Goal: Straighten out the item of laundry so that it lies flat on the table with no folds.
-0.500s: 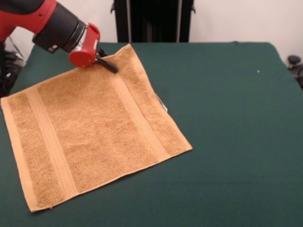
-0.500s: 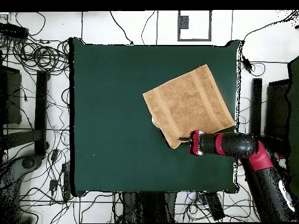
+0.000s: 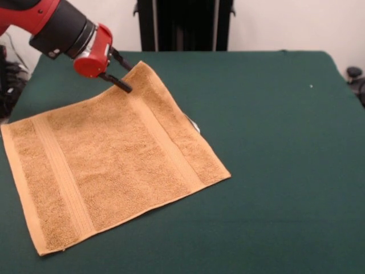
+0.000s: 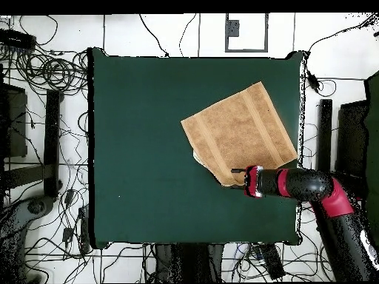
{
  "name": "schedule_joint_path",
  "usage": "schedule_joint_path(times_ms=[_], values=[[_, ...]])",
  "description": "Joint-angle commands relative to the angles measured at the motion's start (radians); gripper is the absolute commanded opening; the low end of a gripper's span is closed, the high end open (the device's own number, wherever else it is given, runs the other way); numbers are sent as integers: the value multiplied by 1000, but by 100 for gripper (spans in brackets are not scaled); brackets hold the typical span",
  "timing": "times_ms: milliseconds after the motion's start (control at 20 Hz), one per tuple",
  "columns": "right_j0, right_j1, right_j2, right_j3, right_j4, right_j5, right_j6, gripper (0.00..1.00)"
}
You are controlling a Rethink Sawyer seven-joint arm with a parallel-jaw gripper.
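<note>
The orange-tan towel (image 3: 114, 160) lies spread out on the left half of the dark green table (image 3: 274, 142), turned at an angle, with no fold showing. Its two woven bands show, and a small white tag (image 3: 195, 124) peeks out at its right edge. My gripper (image 3: 126, 77) is open at the towel's far corner, one finger over the towel's edge, the other just beyond it. In the overhead view the towel (image 4: 238, 133) lies near the table's (image 4: 141, 133) right edge, and the gripper (image 4: 235, 178) is at its lower corner.
A black frame (image 3: 182, 23) stands behind the table's far edge. A small white speck (image 3: 311, 86) lies on the cloth at the far right. Cables (image 4: 44, 74) cover the floor around the table. The towel's left corner reaches the table's left edge.
The gripper has opened and drawn back a little to the left. The towel's far corner, held up before, is still raised off the table.
</note>
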State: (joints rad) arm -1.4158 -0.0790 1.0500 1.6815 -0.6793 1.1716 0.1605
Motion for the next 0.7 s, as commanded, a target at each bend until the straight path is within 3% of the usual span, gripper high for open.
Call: schedule_joint_path(times_ms=[50,400,600,700], values=[[70,23,-75,3,9,70,-123,100],[93,-18,-79,-5,0,107,-119,100],[107,-206,-9,54,128,302,-10,100],[109,-257,16,58,187,373,17,100]])
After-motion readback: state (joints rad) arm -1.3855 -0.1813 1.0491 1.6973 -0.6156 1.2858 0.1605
